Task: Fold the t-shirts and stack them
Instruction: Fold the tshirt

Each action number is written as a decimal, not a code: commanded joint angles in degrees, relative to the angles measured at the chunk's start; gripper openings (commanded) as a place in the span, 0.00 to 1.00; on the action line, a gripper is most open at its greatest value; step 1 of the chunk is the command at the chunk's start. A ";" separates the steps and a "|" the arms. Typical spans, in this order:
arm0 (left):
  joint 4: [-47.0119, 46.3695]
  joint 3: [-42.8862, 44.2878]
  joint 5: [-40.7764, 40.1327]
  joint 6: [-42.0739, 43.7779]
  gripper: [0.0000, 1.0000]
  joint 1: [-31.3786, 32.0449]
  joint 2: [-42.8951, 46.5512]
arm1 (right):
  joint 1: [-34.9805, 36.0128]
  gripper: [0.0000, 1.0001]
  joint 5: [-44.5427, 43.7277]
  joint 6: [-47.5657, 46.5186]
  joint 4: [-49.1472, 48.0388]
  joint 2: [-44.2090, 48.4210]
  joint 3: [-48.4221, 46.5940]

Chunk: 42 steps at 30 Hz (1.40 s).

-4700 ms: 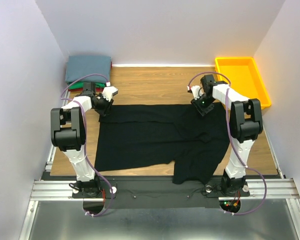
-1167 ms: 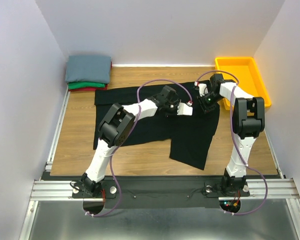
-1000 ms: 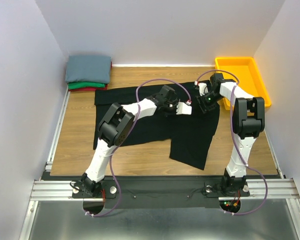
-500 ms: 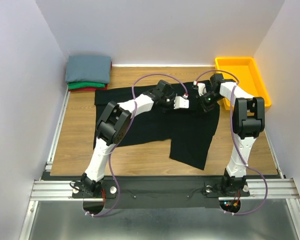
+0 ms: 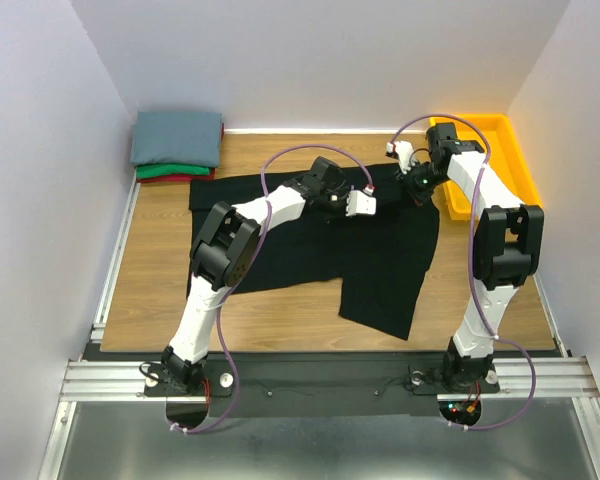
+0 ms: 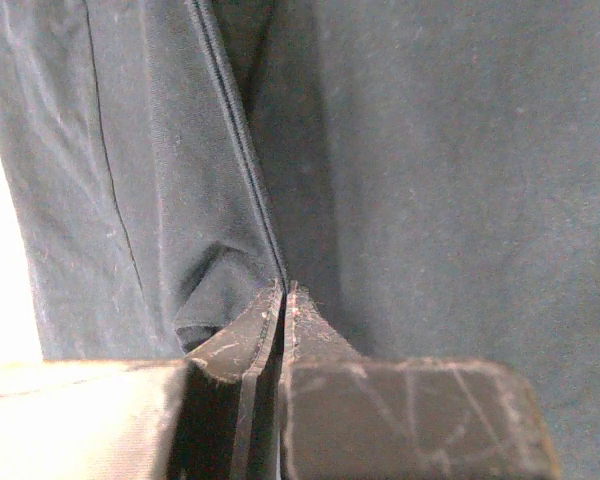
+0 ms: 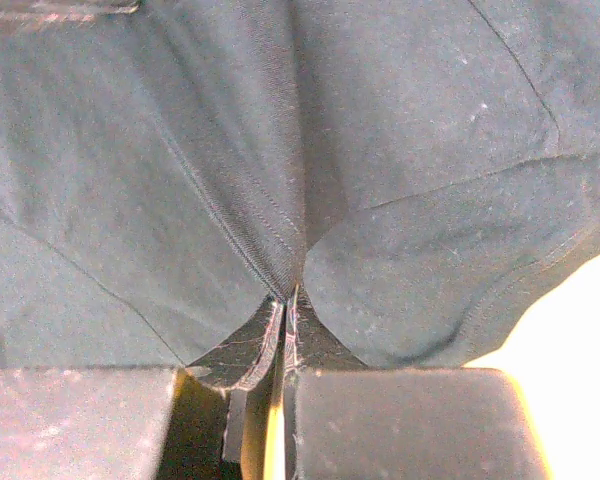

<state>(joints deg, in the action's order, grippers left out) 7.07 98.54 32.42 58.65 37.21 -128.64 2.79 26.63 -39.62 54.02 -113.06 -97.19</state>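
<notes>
The black t-shirt (image 5: 380, 270) lies spread over the middle of the wooden desk (image 5: 160, 300), its far edge running from near the folded stack across toward the yellow bin (image 5: 500, 135), with one flap hanging down toward the near edge; the left end effector (image 5: 365, 205) sits at the shirt's far middle, its jaws pinched together on a stitched seam of the black cloth, which puckers at the fingertips (image 6: 270, 315) in the left wrist view; the right end effector (image 5: 416, 188) is at the shirt's far right corner, just beside the bin, likewise clamped on a fold of hemmed black fabric; in the far left corner, apart from the shirt, a grey-blue t-shirt (image 5: 177, 137) tops a green t-shirt (image 5: 170, 169) and a red t-shirt (image 5: 148, 177).
</notes>
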 commanded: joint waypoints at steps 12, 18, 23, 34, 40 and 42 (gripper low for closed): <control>4.79 0.07 1.77 6.65 0.00 -2.06 6.03 | 5.82 0.04 -4.75 -8.81 4.25 5.30 8.32; 8.13 0.51 1.15 9.02 0.00 -2.23 6.30 | 6.00 0.04 -4.92 -7.49 3.90 3.20 8.16; 14.01 2.09 0.62 9.81 0.00 -2.05 6.47 | 6.09 0.03 -5.36 -7.32 3.46 2.40 7.89; 19.91 4.29 -0.87 7.62 0.02 -1.62 4.19 | 6.26 0.05 -5.10 -7.40 3.55 2.05 8.77; 22.54 2.36 1.41 9.63 0.24 -2.05 6.90 | 7.06 0.34 -3.61 -11.71 7.50 4.59 11.05; 24.39 0.61 2.11 10.34 0.28 -2.84 9.28 | 7.06 0.43 -3.52 -12.85 9.96 5.12 10.62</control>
<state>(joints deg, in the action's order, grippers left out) 26.24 100.40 32.77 67.42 35.62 -126.48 9.47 22.57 -48.97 58.74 -111.09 -86.13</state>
